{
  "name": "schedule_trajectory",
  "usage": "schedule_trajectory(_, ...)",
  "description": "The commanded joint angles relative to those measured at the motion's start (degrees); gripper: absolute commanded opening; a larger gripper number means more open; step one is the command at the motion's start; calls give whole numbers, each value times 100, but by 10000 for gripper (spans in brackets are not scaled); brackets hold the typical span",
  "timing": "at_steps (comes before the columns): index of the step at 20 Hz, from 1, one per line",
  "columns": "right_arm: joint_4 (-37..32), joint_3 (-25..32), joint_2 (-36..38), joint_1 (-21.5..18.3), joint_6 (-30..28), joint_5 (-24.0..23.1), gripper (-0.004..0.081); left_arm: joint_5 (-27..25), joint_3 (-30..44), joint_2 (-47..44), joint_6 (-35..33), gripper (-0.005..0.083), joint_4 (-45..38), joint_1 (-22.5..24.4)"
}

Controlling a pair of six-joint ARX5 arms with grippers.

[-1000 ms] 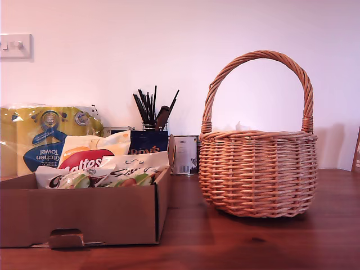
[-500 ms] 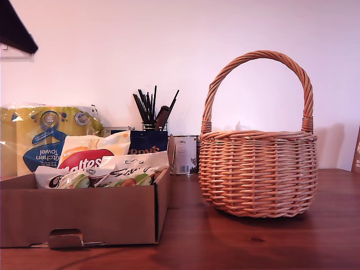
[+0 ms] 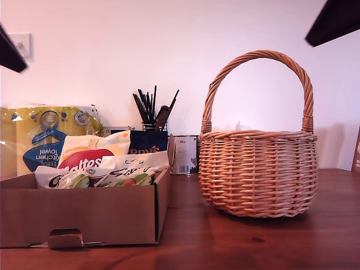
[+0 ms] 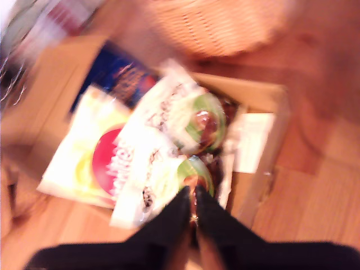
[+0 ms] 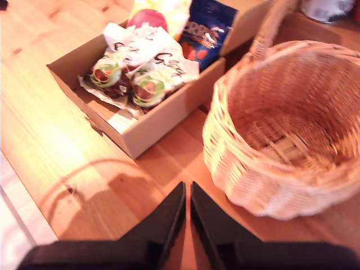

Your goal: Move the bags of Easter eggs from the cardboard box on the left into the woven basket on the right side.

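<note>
Your first gripper (image 4: 192, 203) and second gripper (image 5: 187, 198) both hang up in the air, each with its jaws pressed together, nothing between them.

Cardboard box (image 3: 84, 216): one.
Woven basket (image 3: 259, 171): one, with one arched handle.
Bags of Easter eggs, four in all:
- cream-yellow Maltesers bag (image 3: 84, 154): one;
- dark blue Terry's bag (image 5: 207, 31): one;
- white bags with script and green eggs: two, first white bag (image 5: 115, 62) and second white bag (image 5: 157, 79).
Kitchen towel pack (image 3: 45, 135): one.
Pot of dark utensils (image 3: 152, 109): one pot; the utensils are too crowded to count.
Small white box (image 3: 184, 154): one.
Wall switch (image 3: 19, 42): one.
</note>
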State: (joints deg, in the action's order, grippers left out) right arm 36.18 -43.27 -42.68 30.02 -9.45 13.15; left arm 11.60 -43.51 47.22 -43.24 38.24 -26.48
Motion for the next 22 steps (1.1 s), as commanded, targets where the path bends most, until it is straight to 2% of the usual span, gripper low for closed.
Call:
schedule_trajectory(1,-109,39,-11,77,-103,31,-13,144,2,345,-127,568,-282,-15)
schedule_trajectory(2,-146,39,-28,107,-105,31,-13,105,2,533,-122,755,-507,-15)
schedule_trajectory(3,-168,39,-28,122,-107,28,-13,7,2,739,-127,784,-719,-15)
schedule_trajectory(13,-160,39,-28,120,-111,26,-13,46,0,2476,-184,780,-2020,2)
schedule_trajectory(22,-118,39,-28,122,-149,31,-13,210,0,3700,-181,780,-2398,564)
